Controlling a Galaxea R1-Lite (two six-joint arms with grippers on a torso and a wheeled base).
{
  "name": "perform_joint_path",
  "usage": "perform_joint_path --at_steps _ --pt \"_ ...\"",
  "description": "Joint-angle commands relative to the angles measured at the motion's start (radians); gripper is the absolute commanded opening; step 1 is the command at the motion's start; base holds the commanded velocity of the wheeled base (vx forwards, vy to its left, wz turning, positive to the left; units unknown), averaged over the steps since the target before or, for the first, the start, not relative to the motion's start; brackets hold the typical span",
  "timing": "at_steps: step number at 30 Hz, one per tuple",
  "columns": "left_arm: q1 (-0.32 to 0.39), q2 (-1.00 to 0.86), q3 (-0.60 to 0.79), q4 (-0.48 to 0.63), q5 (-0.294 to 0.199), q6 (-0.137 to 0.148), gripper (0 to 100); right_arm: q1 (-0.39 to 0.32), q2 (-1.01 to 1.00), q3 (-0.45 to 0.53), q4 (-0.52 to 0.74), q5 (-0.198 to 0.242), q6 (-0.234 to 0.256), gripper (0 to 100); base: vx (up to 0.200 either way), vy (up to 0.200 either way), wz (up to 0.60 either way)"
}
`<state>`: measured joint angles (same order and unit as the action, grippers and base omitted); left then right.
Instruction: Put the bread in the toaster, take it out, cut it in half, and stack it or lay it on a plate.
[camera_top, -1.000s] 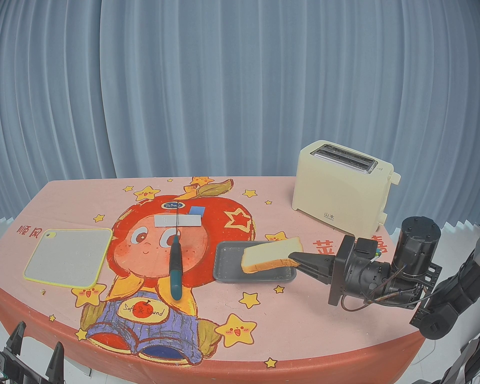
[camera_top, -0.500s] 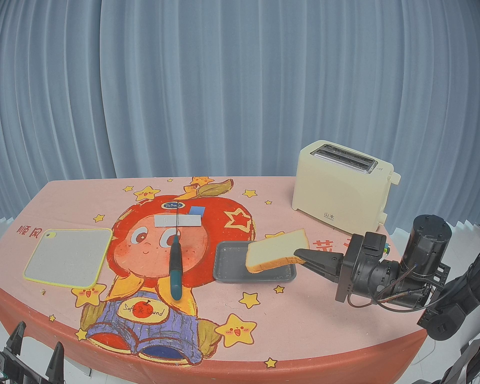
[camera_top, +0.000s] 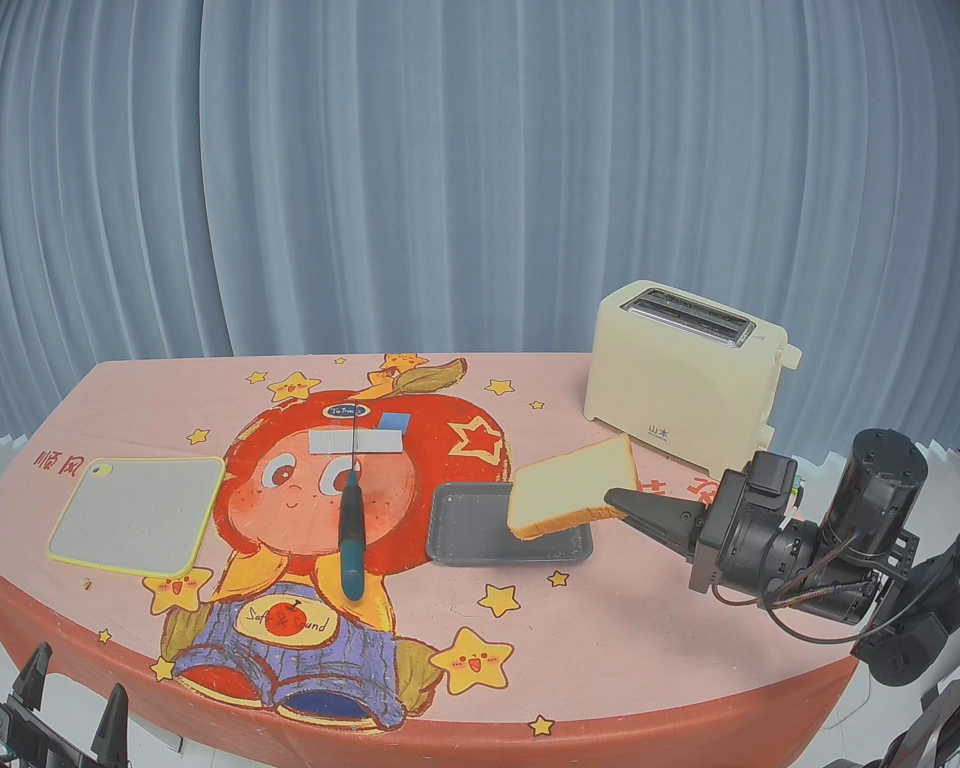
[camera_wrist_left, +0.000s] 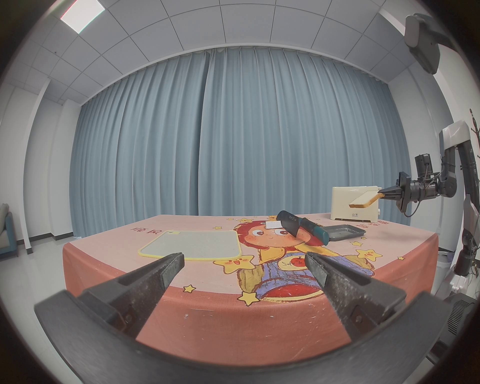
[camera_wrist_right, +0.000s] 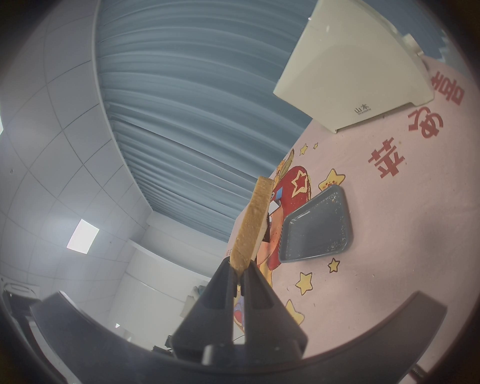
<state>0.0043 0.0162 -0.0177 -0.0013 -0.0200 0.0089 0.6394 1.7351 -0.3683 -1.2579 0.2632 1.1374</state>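
Head view: your right gripper (camera_top: 625, 500) is clamped on one edge of the bread (camera_top: 570, 485) and holds the slice tilted in the air, off the table. The grey plate (camera_top: 470, 530) lies below the slice's free end, out ahead of the fingertips. The toaster (camera_top: 685, 375) stands just beyond the gripper, slots up. Past the plate, farther along the line the fingers point, lie the knife (camera_top: 351, 530) and then the cutting board (camera_top: 135, 515) — both on the cartoon-printed tablecloth (camera_top: 620, 620). A blue curtain (camera_top: 450, 180) closes the room behind. Your left gripper (camera_top: 72, 690) sits low at the near table edge.

Left wrist view: the left gripper (camera_wrist_left: 244, 260) has its jaws wide apart with nothing between them. Ahead of it are the cutting board (camera_wrist_left: 195, 244), the knife (camera_wrist_left: 302, 226) and the plate (camera_wrist_left: 345, 231). Well beyond them the right gripper (camera_wrist_left: 385, 191) holds the bread (camera_wrist_left: 366, 199) up in front of the toaster (camera_wrist_left: 347, 205).

Right wrist view: the right gripper (camera_wrist_right: 239, 265) pinches the bread (camera_wrist_right: 252, 225) edge-on, jaws tight against the crust. The plate (camera_wrist_right: 317, 227) lies beside the slice on the cloth — bare, with a few crumbs. The toaster (camera_wrist_right: 350, 65) stands well apart from the fingertips.
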Motion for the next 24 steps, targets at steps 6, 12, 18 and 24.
perform_joint_path --at_steps 6,12,18,24 --pt "0.002 -0.015 0.018 0.000 0.000 0.000 100 0.017 -0.006 0.008 -0.003 -0.045 -0.090 0 0.000 0.000 0.00" --pt "0.002 -0.015 0.018 0.000 0.000 0.000 100 0.048 -0.028 0.032 -0.006 -0.052 -0.171 0 0.000 0.000 0.00" --pt "0.000 -0.015 0.018 0.000 0.000 -0.001 100 0.065 -0.039 0.043 -0.006 -0.073 -0.243 0 0.000 0.000 0.00" --pt "0.000 -0.015 0.018 0.000 0.000 0.000 100 0.065 -0.048 0.040 -0.008 -0.075 -0.258 0 0.000 0.000 0.00"
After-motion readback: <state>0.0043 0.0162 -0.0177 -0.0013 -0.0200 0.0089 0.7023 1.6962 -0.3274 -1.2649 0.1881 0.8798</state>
